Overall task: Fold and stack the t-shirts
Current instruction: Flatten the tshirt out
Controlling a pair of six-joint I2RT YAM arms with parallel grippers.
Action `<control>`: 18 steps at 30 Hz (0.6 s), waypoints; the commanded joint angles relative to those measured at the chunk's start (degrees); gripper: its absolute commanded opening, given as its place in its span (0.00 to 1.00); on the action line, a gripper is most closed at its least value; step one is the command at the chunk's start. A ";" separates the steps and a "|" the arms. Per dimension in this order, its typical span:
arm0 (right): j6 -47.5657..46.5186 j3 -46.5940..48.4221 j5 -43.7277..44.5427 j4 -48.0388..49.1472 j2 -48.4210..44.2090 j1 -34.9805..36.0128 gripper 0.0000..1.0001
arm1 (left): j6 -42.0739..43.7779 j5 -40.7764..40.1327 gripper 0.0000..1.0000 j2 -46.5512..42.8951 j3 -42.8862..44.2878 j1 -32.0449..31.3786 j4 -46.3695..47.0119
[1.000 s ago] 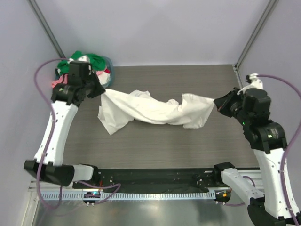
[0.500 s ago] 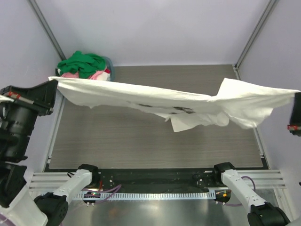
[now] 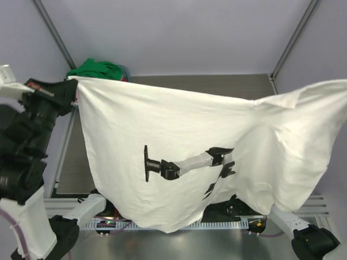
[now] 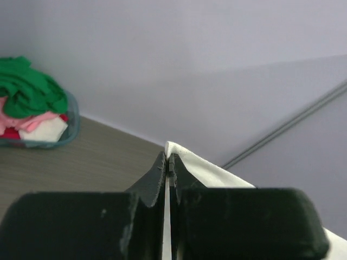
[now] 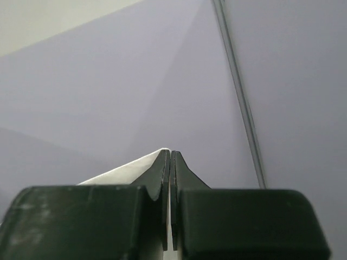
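**White shirt spread wide between two claws**

The left claw (image 4: 167, 158) is clamped tight on one top corner of the soft white shirt (image 3: 217, 130), and the right claw (image 5: 170, 154) is pinched shut on the opposite edge. The cotton hangs below and between them as a broad, lightly creased sheet with a black print (image 3: 184, 165) near its middle. A second ago it hung bunched between the claws above the grey wood-grain worktop (image 3: 217, 84). Half a second ago it was a narrow stretched band. Beyond the left claw, a shallow round basket (image 4: 74, 122) holds a rumpled green shirt (image 3: 97, 69) and a pink shirt (image 4: 30, 120).

no readable text, labels or numbers anywhere
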 commanded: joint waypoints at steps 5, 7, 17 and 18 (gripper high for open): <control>-12.94 -8.27 5.55 10.98 30.49 -0.19 0.01 | -3.04 -8.32 0.00 17.86 -13.88 4.98 1.88; -12.68 -8.45 4.14 11.60 37.19 -2.14 0.01 | -3.83 -5.23 0.00 20.24 -19.96 8.68 5.41; -0.47 6.75 -2.37 3.26 69.40 -6.89 0.95 | 3.71 10.43 0.59 41.96 -24.21 16.69 10.44; 0.58 4.23 -2.03 3.08 67.92 -6.89 0.95 | 4.16 9.91 0.63 41.44 -24.64 16.61 10.35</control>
